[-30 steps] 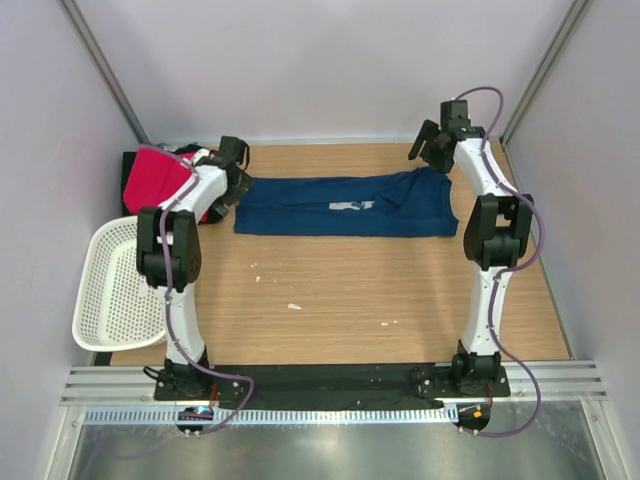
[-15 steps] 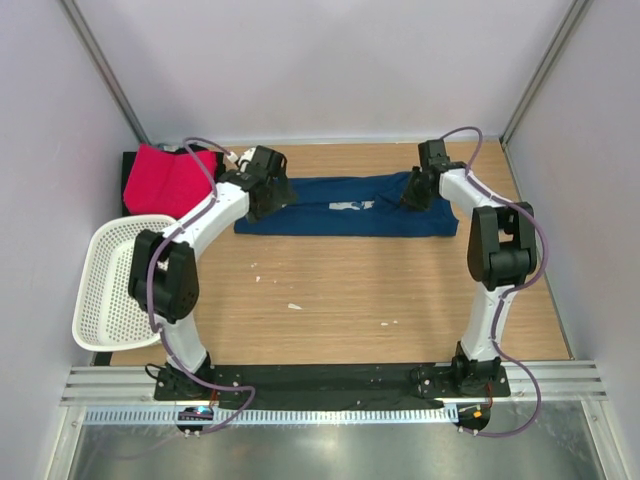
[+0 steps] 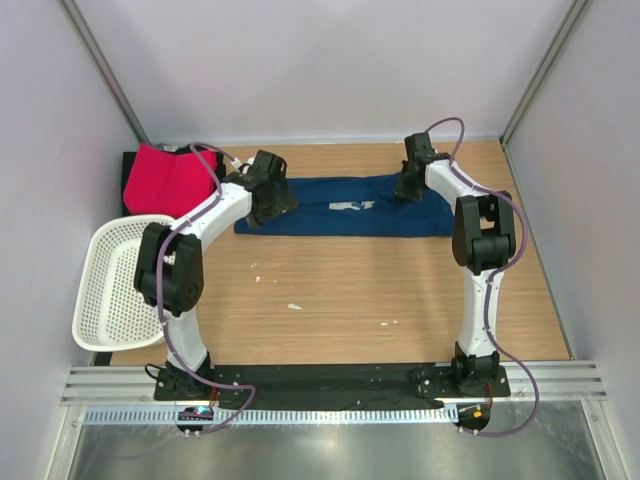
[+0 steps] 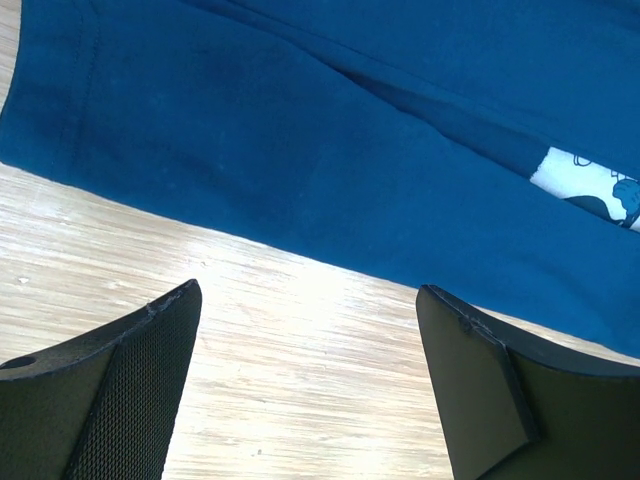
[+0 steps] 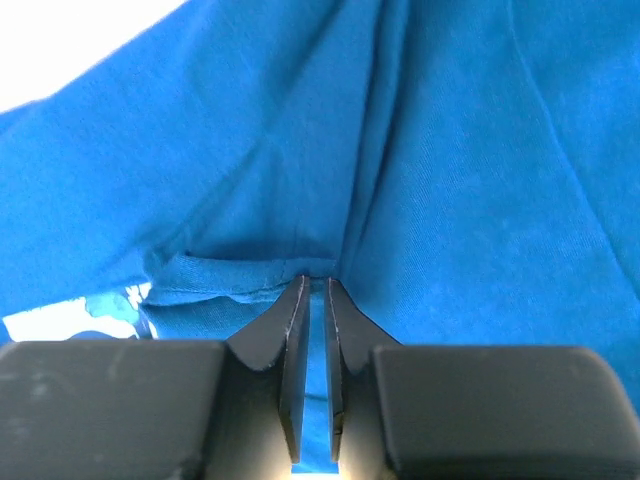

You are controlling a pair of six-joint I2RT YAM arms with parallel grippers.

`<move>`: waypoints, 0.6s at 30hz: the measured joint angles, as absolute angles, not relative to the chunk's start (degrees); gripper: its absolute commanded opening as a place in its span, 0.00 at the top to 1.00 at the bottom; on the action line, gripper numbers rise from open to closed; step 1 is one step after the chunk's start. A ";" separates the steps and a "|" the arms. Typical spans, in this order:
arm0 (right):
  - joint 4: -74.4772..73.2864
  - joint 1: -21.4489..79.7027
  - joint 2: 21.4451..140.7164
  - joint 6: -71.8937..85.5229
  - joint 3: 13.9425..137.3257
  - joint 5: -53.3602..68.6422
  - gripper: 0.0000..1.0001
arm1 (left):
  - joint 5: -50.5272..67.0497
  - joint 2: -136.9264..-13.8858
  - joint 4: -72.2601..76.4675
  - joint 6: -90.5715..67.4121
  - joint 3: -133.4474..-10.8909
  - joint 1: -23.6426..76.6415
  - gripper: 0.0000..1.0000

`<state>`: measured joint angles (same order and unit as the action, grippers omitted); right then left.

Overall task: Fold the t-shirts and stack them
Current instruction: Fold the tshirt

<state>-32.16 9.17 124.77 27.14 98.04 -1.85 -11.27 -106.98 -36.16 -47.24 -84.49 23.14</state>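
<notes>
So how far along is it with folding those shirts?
Roughly midway, I'd guess. The pink shirt already sits folded on a black one in the far left corner. The blue shirt is folded lengthwise into a strip; the right tool pinches it near the collar, the left tool hangs open at its near edge. Left: folding it smaller and stacking it.

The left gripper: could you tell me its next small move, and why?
Probably ease the left gripper forward and close on the navy t-shirt's near edge: its jaws stand open over the table just short of it, while the right gripper pinches the cloth.
</notes>
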 measured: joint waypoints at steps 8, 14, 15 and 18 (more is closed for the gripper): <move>-33.61 10.44 128.31 26.79 102.94 -3.84 0.87 | -10.46 -108.22 -35.81 -47.27 -84.49 23.14 0.11; -33.01 10.76 130.30 26.83 107.59 -3.68 0.99 | -9.58 -109.62 -35.79 -47.29 -84.47 23.14 0.12; -32.69 10.79 130.80 26.83 108.75 -3.51 0.99 | -9.43 -109.71 -35.77 -47.29 -84.47 23.14 0.12; -31.70 10.85 131.72 26.83 110.80 -3.05 0.99 | -9.10 -109.89 -35.57 -47.31 -84.14 23.14 0.12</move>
